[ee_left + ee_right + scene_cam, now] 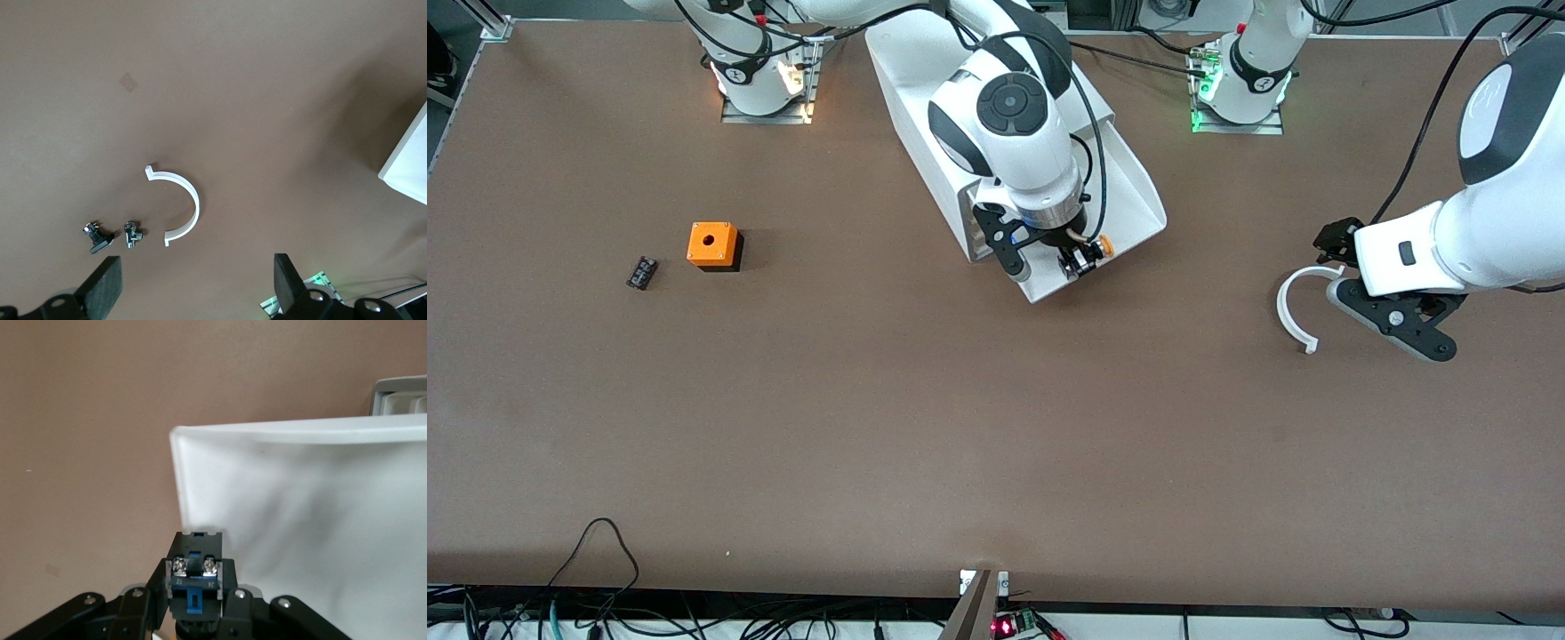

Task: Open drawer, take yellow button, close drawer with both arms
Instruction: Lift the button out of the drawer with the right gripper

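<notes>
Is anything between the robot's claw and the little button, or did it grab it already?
Nothing is between them. The right gripper is already shut on the button, right over the open drawer. The left gripper waits open over the table near a white curved piece, toward the left arm's end.
</notes>
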`<state>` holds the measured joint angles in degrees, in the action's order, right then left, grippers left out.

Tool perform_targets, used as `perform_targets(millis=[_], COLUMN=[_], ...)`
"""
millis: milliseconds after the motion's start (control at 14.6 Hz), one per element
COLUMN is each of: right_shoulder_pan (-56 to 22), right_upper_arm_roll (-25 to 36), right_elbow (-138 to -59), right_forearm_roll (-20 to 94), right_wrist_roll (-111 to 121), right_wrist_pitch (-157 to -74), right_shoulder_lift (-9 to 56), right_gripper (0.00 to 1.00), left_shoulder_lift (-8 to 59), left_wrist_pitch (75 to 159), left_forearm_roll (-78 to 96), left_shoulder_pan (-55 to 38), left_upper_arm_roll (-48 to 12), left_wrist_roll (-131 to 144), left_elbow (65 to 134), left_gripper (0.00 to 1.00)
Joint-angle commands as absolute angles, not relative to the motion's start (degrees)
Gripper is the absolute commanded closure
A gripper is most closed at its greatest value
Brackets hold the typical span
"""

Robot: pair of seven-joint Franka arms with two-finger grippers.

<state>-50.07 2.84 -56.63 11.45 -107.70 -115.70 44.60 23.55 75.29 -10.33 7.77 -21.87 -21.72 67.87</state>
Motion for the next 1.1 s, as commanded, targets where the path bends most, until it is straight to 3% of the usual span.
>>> perform_targets(millis=[0,479,1027], right_shoulder_pan=[-47.1,-33.7,-20.4], right_upper_arm_roll=[2.5,2.5,3.3], right_elbow=[-56.0,-56.1,-62.5], right_forearm_roll=[12.5,12.7,11.2], right_wrist_roll=[-102.4,-69.3,-31.0], right_wrist_pitch=[-112.1,-102.4,-100.3], right_shoulder_lift=[41.5,39.0,39.1], right_gripper=[1.00,1.00,1.00], left_shoulder_lift=[24.3,24.3,25.0], left_wrist_pitch=[75.4,81.3,85.4], left_forearm_roll=[-12.0,-11.3,-8.1], left_shoulder_pan=[7.5,4.1,3.2], left_upper_arm_roll=[-22.1,-22.7,-22.5], left_wrist_roll=[-19.7,3.0,9.7], left_elbow=[66.9,67.9,69.0], left_gripper=[0.00,0.00,0.00])
